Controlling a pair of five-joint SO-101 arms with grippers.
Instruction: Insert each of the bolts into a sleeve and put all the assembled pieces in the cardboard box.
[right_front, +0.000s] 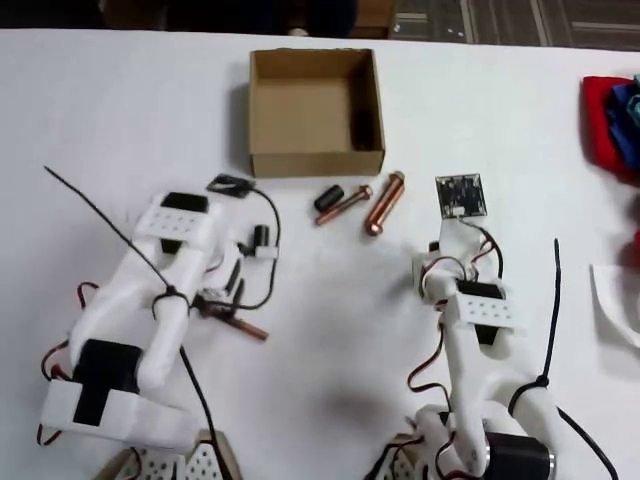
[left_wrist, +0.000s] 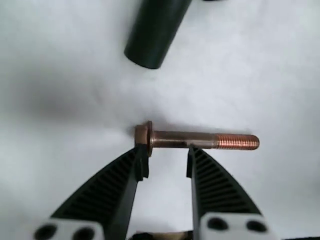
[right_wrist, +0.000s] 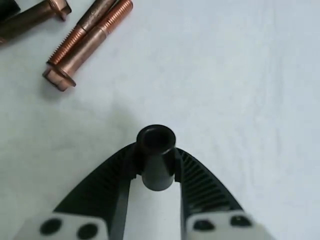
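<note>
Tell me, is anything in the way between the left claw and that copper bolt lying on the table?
Nothing visible. The bolt lies right at the open left claw's tips; a black sleeve lies beyond it, out of the way.

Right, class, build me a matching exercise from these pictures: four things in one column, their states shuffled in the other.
1 cardboard box
2 left gripper
3 right gripper
4 two copper bolts

A shut on a black sleeve
B lying side by side on the table
C empty
D open, tips at a copper bolt

Pairs: 1-C, 2-D, 3-A, 4-B
</note>
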